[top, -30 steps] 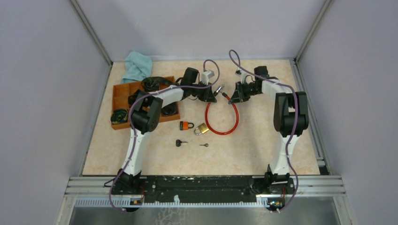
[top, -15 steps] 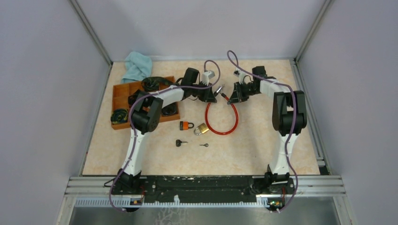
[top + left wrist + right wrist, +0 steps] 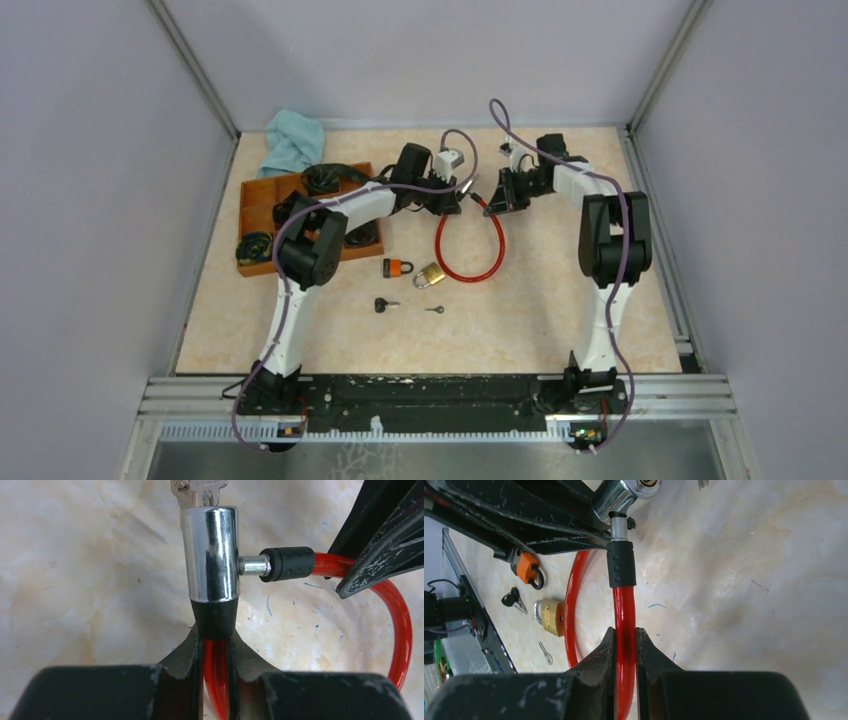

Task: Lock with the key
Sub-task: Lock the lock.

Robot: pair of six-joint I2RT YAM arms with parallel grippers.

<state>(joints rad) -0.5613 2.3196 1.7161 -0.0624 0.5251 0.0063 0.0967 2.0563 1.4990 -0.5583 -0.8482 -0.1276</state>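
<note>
So the pale marbled desk (image 3: 560, 300) doesn't matter much here. All the risk is up at the lock.

The red plastic-coated cable loop (image 3: 470, 272) is strung between both sets of fingers, with the slack drooped away on their near side. The left fingers (image 3: 190, 652) are clamped on the cable right under the lock's black collar. The right fingers (image 3: 605, 650) are clamped on the other end, a little back from the black rubber sleeve (image 3: 287, 564).

The chrome cylinder lock body (image 3: 209, 555) sticks out just past the left fingers. It's only held through bendy cable, so it could probably be tipped or twisted by any sideways shove.

The short steel pin (image 3: 254, 566) is pointed away from the right fingers and is met by the cylinder's side hole. How deep it's seated can't be told. If it's pushed a bit off-axis, it could get jammed or skate off the chrome.

The silver key (image 3: 200, 486) is parked in the cylinder end farthest from the left fingers, and nothing is gripping it. One grip has to be given up for it to be turned. If the right one is dropped before the pin is latched, the pin would likely be popped back out by the cable's spring. The key could also be knocked loose on approach.
</note>
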